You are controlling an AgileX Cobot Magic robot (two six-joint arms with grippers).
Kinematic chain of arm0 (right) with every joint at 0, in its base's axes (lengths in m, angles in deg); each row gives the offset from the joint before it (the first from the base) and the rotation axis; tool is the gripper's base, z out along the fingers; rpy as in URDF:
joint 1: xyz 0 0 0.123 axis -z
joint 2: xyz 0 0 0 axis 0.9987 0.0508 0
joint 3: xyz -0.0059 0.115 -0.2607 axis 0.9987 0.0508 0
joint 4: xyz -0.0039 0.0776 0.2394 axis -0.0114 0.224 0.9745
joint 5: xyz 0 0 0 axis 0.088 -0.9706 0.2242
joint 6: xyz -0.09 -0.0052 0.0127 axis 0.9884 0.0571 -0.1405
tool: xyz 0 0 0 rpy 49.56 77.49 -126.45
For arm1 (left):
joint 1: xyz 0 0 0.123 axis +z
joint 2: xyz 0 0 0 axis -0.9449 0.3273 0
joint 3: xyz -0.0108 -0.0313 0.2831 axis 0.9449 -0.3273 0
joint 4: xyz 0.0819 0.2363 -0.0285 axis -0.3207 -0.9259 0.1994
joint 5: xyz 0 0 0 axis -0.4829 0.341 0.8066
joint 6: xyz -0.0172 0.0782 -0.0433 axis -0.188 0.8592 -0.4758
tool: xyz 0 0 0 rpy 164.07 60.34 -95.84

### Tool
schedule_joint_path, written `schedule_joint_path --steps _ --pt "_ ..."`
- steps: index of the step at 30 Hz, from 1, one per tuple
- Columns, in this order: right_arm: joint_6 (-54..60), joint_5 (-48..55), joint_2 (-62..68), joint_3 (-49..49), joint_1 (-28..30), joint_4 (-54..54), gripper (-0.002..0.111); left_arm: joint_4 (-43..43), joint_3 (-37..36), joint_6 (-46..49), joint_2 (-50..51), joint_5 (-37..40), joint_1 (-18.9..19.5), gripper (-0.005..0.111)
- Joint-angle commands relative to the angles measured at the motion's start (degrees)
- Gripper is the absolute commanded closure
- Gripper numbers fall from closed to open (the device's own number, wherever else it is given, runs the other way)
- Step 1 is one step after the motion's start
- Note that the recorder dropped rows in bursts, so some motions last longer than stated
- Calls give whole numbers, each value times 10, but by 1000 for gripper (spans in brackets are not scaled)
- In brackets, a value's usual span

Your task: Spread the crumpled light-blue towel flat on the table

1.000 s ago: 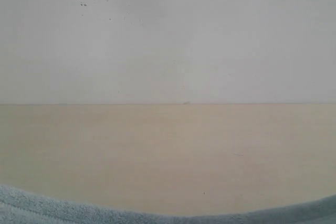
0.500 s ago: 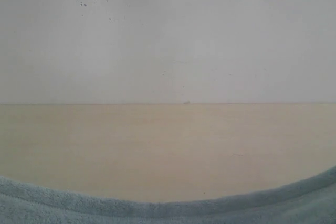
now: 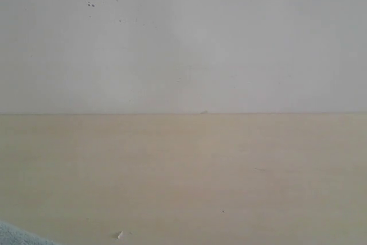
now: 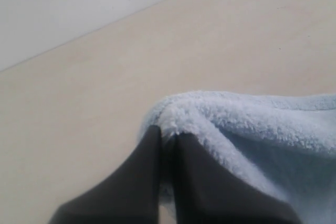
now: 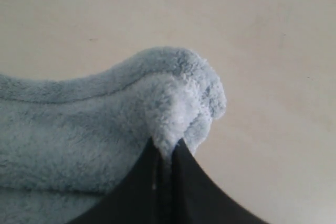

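The towel (image 4: 247, 135) is a thick, fluffy terry cloth, and it will likely handle as something light, soft and limp: it sags between any two held points, drags a little on the smooth table (image 4: 79, 103), and carries no risk of breaking. Its pile looks grippy, not slippery, so a pinch on a doubled hem should hold, while a pinch on loose fluff alone could slide off. The sensible places to take it are two corners or two points along one hemmed edge, well apart, so the cloth can be drawn taut and laid down without folds. The left pincer (image 4: 167, 139) is closed to a narrow slit with a ridge of pale blue cloth bunched between its dark fingers (image 4: 134, 177); the fabric runs off to one side of it, over the table. The right pincer (image 5: 165, 148) is likewise nearly shut on a rounded fold of the towel, whose hemmed border curls just past its tips. In the exterior view only a small patch of the towel (image 3: 16, 237) shows at the lower left corner, with the bare table reaching back to the white wall (image 3: 183, 38), so the cloth seems to hang low between the two arms, mostly out of that frame.
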Motion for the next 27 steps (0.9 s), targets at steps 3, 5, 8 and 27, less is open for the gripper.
schedule_joint_path --steps 3,5,8,27 --pt "-13 -88 7 55 0 9 108 5 -3 -6 1 -3 -2 103" --pt "-12 -86 21 63 0 17 108 5 -3 -6 1 -3 -2 103" --pt "-11 -88 42 63 0 19 108 5 -3 -6 1 -3 -2 103" --pt "-17 -249 175 63 0 53 61 5 -3 -6 1 -3 -2 103"
